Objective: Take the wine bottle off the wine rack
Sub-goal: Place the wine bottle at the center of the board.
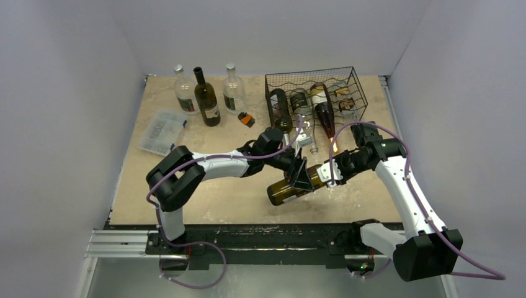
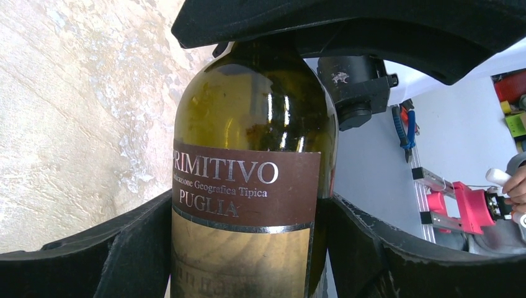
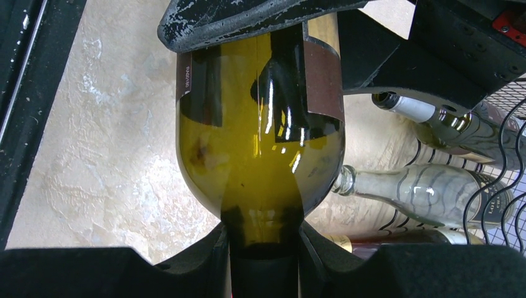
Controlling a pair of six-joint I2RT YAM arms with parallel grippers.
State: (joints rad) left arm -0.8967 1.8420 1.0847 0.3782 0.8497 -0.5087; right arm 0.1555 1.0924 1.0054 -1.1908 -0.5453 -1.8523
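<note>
While the left pincer [image 2: 248,242] grips the belly of the dark green glass wine bottle [image 1: 282,192] and the right pincer [image 3: 263,248] its neck, the right one should open and let go, leaving it to the left.

Olive-green wine bottle [image 2: 254,112], brown silver-lettered label [image 2: 245,186], black wire-mesh wine rack [image 1: 310,77], mottled beige table [image 1: 217,198]

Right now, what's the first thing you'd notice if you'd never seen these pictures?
A big green wine bottle lies sideways over the middle of the table. The left hand grips its body and the right hand grips its neck. Behind it, at the back right, a black wire wine rack holds more bottles.
</note>
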